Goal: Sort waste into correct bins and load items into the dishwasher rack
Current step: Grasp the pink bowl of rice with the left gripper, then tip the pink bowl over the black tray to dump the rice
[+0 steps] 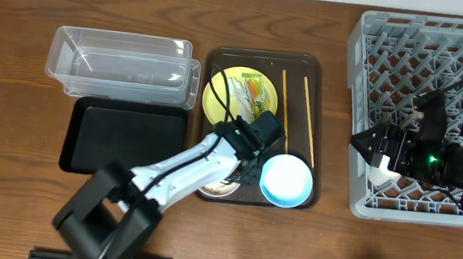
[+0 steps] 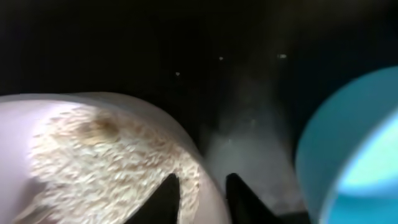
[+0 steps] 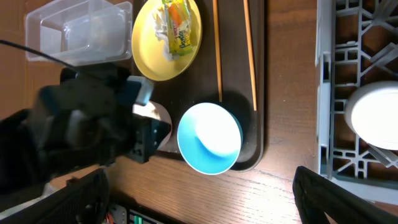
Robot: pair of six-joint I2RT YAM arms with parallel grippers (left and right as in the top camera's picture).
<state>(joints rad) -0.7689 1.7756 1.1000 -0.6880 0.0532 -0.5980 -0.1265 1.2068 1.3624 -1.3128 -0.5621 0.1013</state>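
My left gripper (image 1: 243,163) (image 2: 202,199) is shut on the rim of the small white bowl (image 1: 222,186) (image 2: 93,124). One finger is inside on the rice scraps (image 2: 106,162), the other outside. The light blue bowl (image 1: 285,180) (image 3: 209,138) sits just right of it. The yellow plate (image 1: 236,97) (image 3: 165,43) holds the napkin (image 1: 237,88) and wrapper (image 3: 178,28). Two chopsticks (image 1: 284,101) (image 3: 217,50) lie on the brown tray. My right gripper (image 1: 377,152) (image 3: 208,199) is open above the rack's (image 1: 449,27) left side. The white cup (image 3: 373,118) sits in the rack.
The clear tub (image 1: 122,66) stands at the back left with the black tray (image 1: 123,140) in front of it. The brown serving tray (image 1: 324,70) lies between them and the rack. Bare wood table runs along the front edge.
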